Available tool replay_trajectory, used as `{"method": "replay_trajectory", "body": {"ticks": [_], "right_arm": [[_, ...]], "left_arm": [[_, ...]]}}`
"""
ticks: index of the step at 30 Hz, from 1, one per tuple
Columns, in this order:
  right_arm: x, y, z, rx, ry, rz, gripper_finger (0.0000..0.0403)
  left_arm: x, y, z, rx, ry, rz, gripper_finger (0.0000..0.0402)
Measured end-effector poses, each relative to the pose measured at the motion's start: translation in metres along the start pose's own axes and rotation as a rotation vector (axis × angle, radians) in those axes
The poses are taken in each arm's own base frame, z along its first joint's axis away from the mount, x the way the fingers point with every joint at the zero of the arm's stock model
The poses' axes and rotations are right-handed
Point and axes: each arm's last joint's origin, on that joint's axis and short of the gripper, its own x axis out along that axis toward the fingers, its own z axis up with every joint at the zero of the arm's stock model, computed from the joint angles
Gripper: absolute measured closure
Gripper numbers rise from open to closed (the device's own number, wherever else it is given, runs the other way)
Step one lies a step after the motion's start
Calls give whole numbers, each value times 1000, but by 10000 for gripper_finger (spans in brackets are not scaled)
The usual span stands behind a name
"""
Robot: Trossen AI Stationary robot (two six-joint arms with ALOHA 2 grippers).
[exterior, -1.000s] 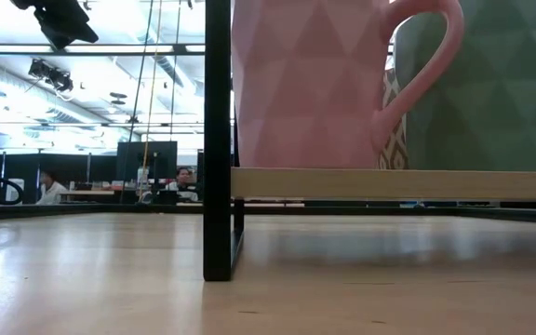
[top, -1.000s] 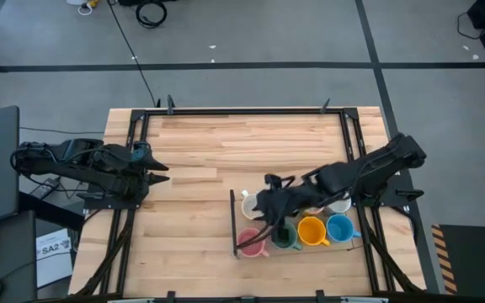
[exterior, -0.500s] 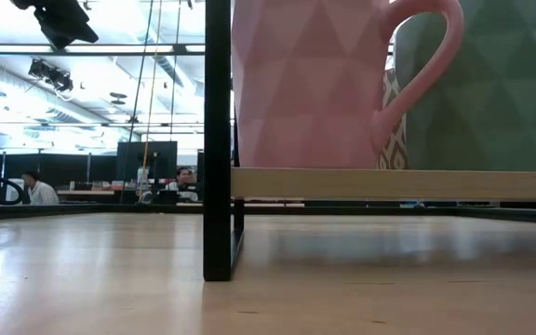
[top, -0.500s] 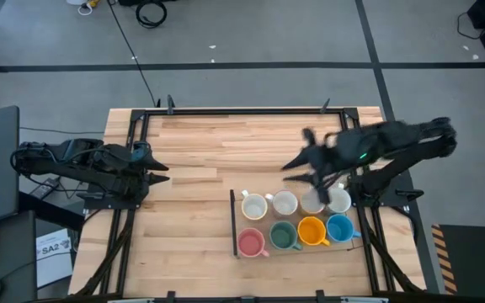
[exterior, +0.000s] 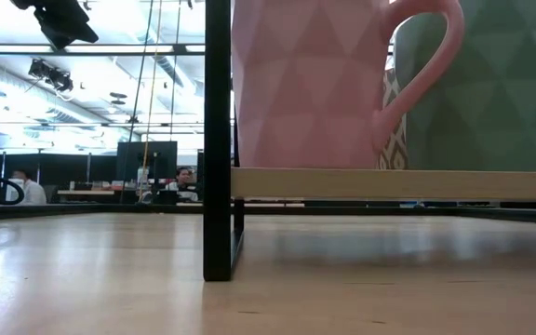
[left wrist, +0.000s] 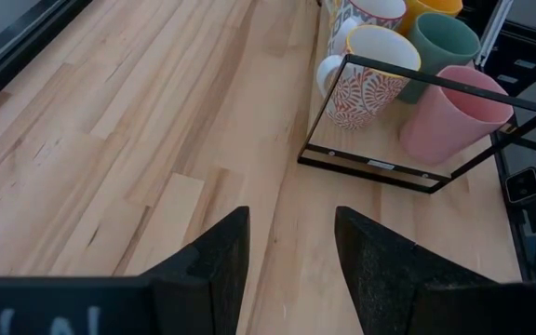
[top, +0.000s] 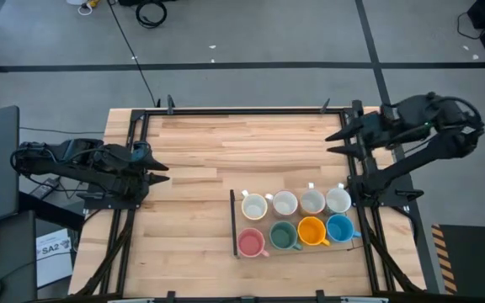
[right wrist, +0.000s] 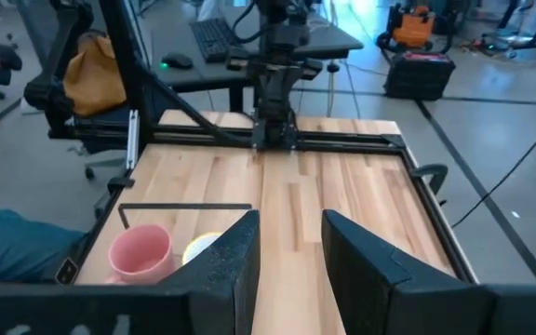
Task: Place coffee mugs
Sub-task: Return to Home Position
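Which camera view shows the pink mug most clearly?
The left wrist view: the pink mug shows nearly whole, rim and side. The high view shows only its top; the low view crops it close; the right wrist view shows it partly hidden.

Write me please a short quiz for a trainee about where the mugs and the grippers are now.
1. True or false: the right gripper holds a mug.
2. Which mug stands between the pink mug and the orange mug? A blue; B green; C black.
3. How many white mugs stand on the shelf?
Key: 1 false, it is open and empty, away from the shelf; 2 B, the green mug; 3 four.
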Motion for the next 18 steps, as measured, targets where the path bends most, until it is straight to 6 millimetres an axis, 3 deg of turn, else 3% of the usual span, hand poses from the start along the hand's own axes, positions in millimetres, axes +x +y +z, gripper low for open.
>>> {"method": "replay_trajectory", "body": {"ticks": [5, 18], "right_arm": [[-12, -5, -18, 17, -33, -22, 280], [-34, -11, -98, 157, -280, -27, 280]], "left_arm": [[0, 0, 0, 0, 0, 0, 235], [0, 0, 0, 0, 0, 0, 235]]}}
